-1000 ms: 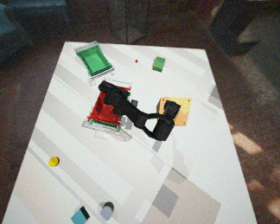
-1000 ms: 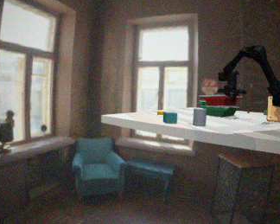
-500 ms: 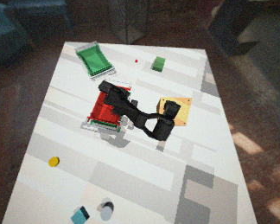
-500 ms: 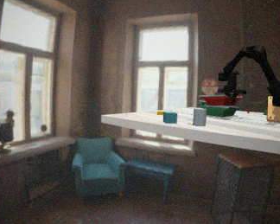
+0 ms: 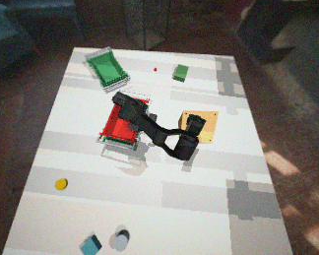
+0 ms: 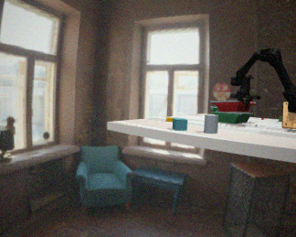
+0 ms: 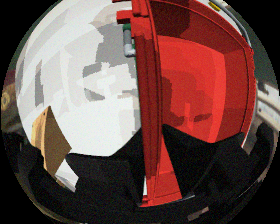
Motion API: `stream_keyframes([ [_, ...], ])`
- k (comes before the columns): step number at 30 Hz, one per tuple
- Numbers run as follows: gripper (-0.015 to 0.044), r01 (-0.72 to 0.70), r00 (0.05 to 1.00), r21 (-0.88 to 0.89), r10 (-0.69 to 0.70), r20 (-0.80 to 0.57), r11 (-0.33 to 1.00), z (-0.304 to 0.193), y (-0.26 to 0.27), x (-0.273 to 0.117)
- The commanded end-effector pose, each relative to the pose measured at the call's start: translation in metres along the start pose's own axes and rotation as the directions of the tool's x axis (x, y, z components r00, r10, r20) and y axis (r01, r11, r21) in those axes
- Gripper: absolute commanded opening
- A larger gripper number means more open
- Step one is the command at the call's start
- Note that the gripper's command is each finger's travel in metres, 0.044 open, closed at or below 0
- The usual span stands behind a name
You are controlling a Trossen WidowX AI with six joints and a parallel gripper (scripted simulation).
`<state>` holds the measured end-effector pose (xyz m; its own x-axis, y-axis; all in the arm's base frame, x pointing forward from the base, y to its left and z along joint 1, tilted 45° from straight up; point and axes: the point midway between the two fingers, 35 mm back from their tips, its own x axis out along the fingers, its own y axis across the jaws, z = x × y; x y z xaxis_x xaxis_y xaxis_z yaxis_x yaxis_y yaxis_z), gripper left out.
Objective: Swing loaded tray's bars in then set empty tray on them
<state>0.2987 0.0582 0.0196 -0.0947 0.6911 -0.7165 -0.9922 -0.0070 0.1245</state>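
The empty red tray (image 5: 118, 124) (image 6: 223, 106) (image 7: 195, 70) is over a green tray (image 6: 232, 116), roughly lined up with it. My gripper (image 5: 143, 122) (image 6: 244, 107) (image 7: 154, 128) points down and is shut on the red tray's long side wall, one finger inside and one outside. The red tray looks close above the green tray's top; whether it touches is not clear. Grey wire (image 7: 129, 47) shows just outside the red tray's far end in the wrist view. Most of the green tray, its load and the exact position of its bars are hidden.
Another green tray (image 5: 107, 69) with wire at its end stands at the back left. A green block (image 5: 180, 72), a tiny red piece (image 5: 155, 69), a yellow disc (image 5: 61, 183), a teal block (image 5: 91, 245) and a grey cylinder (image 5: 121, 239) are about. My arm stands on an orange board (image 5: 208, 124).
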Motion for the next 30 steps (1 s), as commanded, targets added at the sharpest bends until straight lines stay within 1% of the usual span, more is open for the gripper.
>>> stream_keyframes([
  [1,0.0,-0.02,1.0,-0.006,0.02,0.001,1.0,0.0039,0.0035,0.0051],
  [6,0.0,-0.005,1.0,-0.001,0.005,0.0,1.0,0.0009,0.0008,0.0011],
  [14,0.0,-0.02,1.0,-0.006,0.02,0.001,1.0,0.0038,0.0036,0.0051],
  [30,0.0235,-0.02,1.0,-0.006,0.02,0.001,1.0,0.0038,0.0036,0.0051],
])
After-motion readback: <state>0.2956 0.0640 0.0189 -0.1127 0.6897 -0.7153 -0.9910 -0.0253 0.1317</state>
